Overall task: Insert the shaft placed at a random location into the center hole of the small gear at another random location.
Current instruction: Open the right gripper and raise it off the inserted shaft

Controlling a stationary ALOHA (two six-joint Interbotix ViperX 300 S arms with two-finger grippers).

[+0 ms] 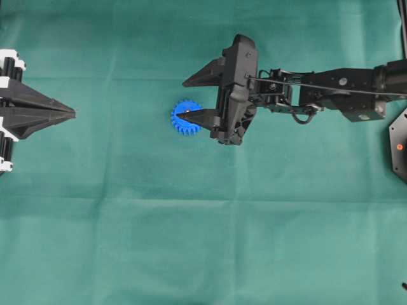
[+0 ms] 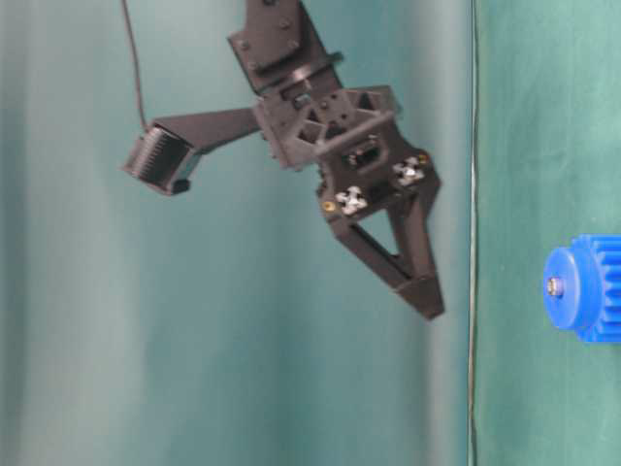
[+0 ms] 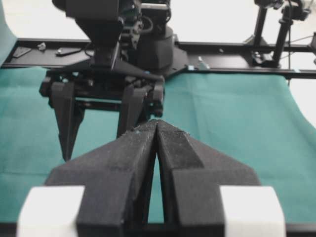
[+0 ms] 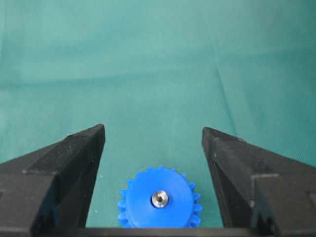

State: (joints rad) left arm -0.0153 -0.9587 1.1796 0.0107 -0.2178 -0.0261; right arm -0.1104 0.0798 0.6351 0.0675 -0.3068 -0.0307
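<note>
The small blue gear [image 1: 182, 122] lies flat on the green cloth near the middle. The shaft's [image 4: 159, 199] shiny round end shows in the middle of its hub [image 4: 159, 212]; the pin fills the center hole, so the hole itself is hidden. The gear [image 2: 594, 289] and the pin's end [image 2: 554, 286] also show in the table-level view. My right gripper [image 1: 183, 100] is open and empty just above the gear, one fingertip over its edge, its jaws [image 4: 153, 129] wide apart. My left gripper [image 1: 73, 114] is shut and empty at the far left, its tips [image 3: 157, 123] together.
A black mount [image 1: 399, 146] sits at the right edge of the table. A black frame rail [image 3: 237, 49] runs along the far side behind the right arm. A dark cable [image 2: 473, 233] crosses the table-level view.
</note>
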